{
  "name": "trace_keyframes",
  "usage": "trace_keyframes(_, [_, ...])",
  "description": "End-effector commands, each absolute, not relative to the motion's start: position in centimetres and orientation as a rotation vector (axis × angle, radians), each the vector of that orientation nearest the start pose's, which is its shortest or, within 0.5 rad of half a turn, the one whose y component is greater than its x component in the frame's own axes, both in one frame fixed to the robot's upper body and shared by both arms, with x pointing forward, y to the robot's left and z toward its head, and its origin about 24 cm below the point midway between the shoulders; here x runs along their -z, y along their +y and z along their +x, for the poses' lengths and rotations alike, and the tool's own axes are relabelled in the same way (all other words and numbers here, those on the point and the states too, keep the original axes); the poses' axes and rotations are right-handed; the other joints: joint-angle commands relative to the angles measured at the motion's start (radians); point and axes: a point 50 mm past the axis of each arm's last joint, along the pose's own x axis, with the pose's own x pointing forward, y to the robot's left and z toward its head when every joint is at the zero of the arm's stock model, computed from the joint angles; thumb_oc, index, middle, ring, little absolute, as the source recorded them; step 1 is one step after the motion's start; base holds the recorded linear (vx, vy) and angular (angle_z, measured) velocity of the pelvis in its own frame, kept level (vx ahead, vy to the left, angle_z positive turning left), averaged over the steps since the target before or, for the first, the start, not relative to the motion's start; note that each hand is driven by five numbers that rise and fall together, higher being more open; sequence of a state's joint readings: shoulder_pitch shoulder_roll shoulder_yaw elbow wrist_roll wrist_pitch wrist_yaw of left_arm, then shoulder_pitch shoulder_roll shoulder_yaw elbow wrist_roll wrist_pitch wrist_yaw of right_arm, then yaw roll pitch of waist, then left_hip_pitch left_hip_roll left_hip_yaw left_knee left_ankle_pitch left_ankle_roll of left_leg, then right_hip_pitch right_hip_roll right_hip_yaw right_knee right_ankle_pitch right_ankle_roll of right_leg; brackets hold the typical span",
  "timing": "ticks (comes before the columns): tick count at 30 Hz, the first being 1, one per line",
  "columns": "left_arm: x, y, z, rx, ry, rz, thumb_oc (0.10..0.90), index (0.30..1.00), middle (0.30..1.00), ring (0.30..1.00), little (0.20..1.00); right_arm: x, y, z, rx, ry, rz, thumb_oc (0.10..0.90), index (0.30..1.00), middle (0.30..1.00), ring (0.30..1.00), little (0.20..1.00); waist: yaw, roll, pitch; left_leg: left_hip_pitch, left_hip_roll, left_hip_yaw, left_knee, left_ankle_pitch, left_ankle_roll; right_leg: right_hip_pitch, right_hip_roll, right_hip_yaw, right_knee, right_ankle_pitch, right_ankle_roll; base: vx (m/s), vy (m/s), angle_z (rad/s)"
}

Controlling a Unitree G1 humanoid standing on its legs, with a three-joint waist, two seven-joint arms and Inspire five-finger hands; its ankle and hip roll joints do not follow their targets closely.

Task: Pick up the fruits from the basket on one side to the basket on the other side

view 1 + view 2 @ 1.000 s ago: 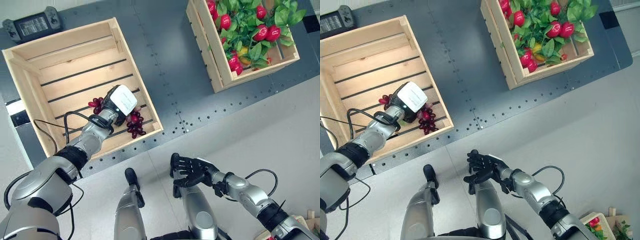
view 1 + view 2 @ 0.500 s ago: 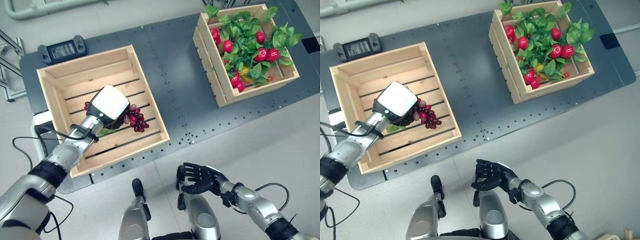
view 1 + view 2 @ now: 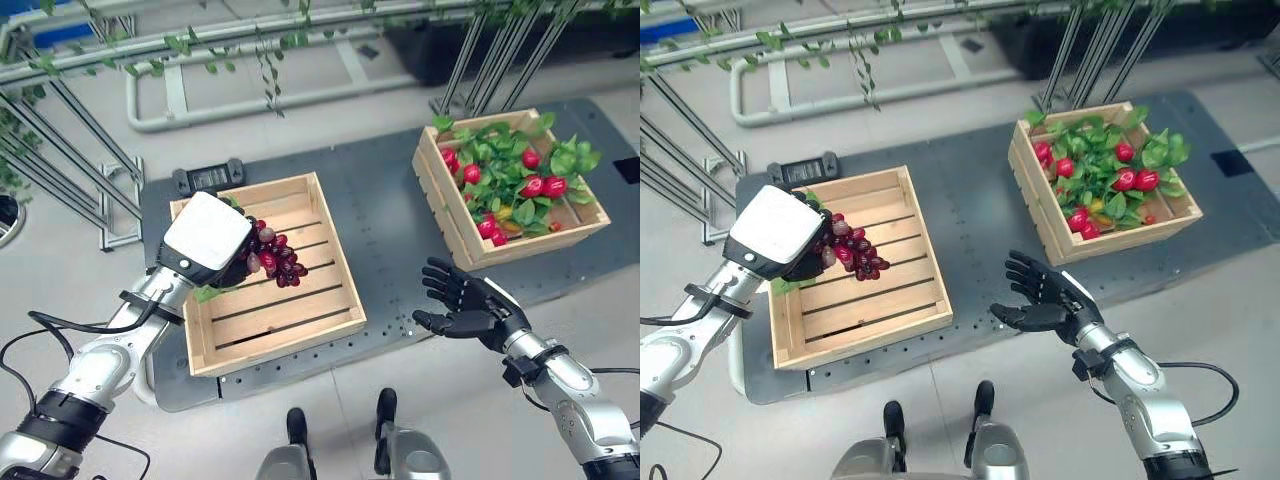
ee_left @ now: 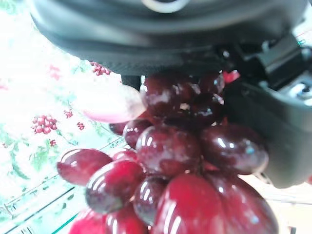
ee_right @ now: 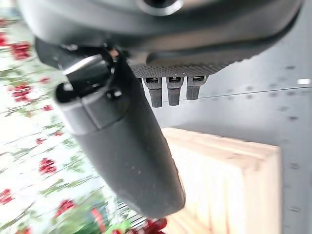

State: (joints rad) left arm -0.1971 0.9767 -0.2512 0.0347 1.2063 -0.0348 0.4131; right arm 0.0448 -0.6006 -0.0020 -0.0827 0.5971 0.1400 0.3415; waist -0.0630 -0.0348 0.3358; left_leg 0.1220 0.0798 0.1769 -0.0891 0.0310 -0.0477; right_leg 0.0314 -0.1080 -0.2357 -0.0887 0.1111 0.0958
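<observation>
We see the left hand clenched on the grape bunch — raised over the slatted crate | right hand spread, empty — near the fruit crate.

A dark platform is carrying two wooden crates: one under the left hand, another beyond the right hand.
</observation>
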Motion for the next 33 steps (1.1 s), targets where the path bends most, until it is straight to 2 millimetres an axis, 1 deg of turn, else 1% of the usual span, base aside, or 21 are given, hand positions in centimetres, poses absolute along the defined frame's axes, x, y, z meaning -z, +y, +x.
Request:
trace_keyframes(1, [-17.9,22.5,28.8,-0.127,-0.789,2.11,0.4,0.3,0.3,0.3,0.3,-12.3,-22.9,25.0,-0.411,-0.134,-0.061,0.8,0.9,0.9,0.9,0.9,0.003,0.011,-0.179,-0.003,-0.064,0.006,0.002,-0.078,0.002,0.066,-0.017,-0.018,0.029,-0.099,0.058,0.0,0.0,0.0])
trace_keyframes(3, [-18.6,20.7,29.2,-0.066,-0.827,2.116,0.4,0.3,0.3,0.3,0.3,-13.8,-21.5,25.7,-0.451,-0.189,-0.076,0.8,0.9,0.9,0.9,0.9,0.012,0.015,-0.193,0.008,-0.065,0.005,0.002,-0.089,0.002,0.079,-0.021,-0.023,0.017,-0.095,0.064,0.01,-0.013,0.02])
trace_keyframes(5, [-18.8,20.2,29.4,-0.051,-0.832,2.119,0.4,0.3,0.3,0.3,0.3,-14.1,-21.0,25.9,-0.468,-0.195,-0.069,0.8,0.9,0.9,0.9,0.9,0.014,0.016,-0.197,0.012,-0.065,0.005,0.002,-0.092,0.003,0.082,-0.022,-0.024,0.014,-0.093,0.065,0.01,-0.018,0.04])
trace_keyframes(6, [-19.2,19.2,29.7,-0.02,-0.845,2.124,0.4,0.3,0.3,0.3,0.3,-14.7,-19.8,26.4,-0.504,-0.206,-0.067,0.8,0.9,0.9,0.9,0.9,0.019,0.018,-0.206,0.018,-0.065,0.006,0.002,-0.096,0.002,0.088,-0.024,-0.025,0.007,-0.09,0.068,0.02,-0.019,0.03])
trace_keyframes(9, [-19.9,17.8,30.2,0.021,-0.867,2.125,0.4,0.3,0.3,0.3,0.3,-15.4,-17.7,26.9,-0.581,-0.215,-0.056,0.8,0.9,0.9,0.9,0.9,0.026,0.021,-0.217,0.025,-0.064,0.008,0.002,-0.099,0.002,0.095,-0.026,-0.026,0.006,-0.09,0.07,0.02,-0.016,0.04])
trace_keyframes(12, [-20.2,16.6,30.3,0.052,-0.888,2.123,0.4,0.3,0.3,0.3,0.3,-15.8,-16.2,27.2,-0.624,-0.219,-0.025,0.8,0.9,0.9,0.9,0.9,0.03,0.022,-0.224,0.031,-0.064,0.006,0.002,-0.102,0.001,0.099,-0.028,-0.027,0.006,-0.092,0.072,0.02,-0.011,0.04])
trace_keyframes(16, [-20.4,15.0,30.4,0.09,-0.929,2.104,0.4,0.3,0.3,0.3,0.3,-15.7,-14.1,27.5,-0.677,-0.205,0.05,0.8,0.9,0.9,0.9,0.9,0.037,0.023,-0.234,0.037,-0.065,0.003,0.002,-0.107,0.001,0.106,-0.029,-0.03,0.002,-0.093,0.073,0.01,-0.001,0.02])
trace_keyframes(18, [-20.6,14.4,30.3,0.09,-0.953,2.088,0.4,0.3,0.3,0.3,0.3,-15.7,-13.2,27.7,-0.689,-0.2,0.057,0.8,0.9,0.9,0.9,0.9,0.039,0.025,-0.24,0.037,-0.066,0.002,0.002,-0.109,0.002,0.107,-0.03,-0.03,0.002,-0.094,0.074,0.0,0.0,0.0])
trace_keyframes(21, [-20.8,13.9,30.2,0.091,-0.978,2.068,0.4,0.3,0.3,0.3,0.3,-15.2,-12.4,27.9,-0.703,-0.15,0.067,0.8,0.9,0.9,0.9,0.9,0.042,0.027,-0.248,0.039,-0.065,0.003,0.002,-0.112,0.002,0.107,-0.031,-0.031,0.003,-0.095,0.075,0.0,0.0,0.0])
trace_keyframes(26, [-21.3,12.9,29.7,0.092,-1.022,2.049,0.4,0.3,0.3,0.3,0.3,-14.2,-11.8,28.0,-0.72,-0.078,0.071,0.8,0.9,0.9,0.9,0.9,0.046,0.023,-0.258,0.041,-0.064,0.004,0.002,-0.114,0.002,0.109,-0.035,-0.035,0.001,-0.094,0.076,0.0,0.0,0.0])
trace_keyframes(33, [-21.5,12.5,29.5,0.094,-1.05,2.018,0.4,0.3,0.3,0.3,0.3,-14.0,-11.8,28.4,-0.685,-0.065,0.084,0.8,0.9,0.9,0.9,0.9,0.048,0.02,-0.268,0.042,-0.065,0.004,0.002,-0.117,0.003,0.106,-0.037,-0.036,0.003,-0.094,0.079,0.0,0.0,0.0])
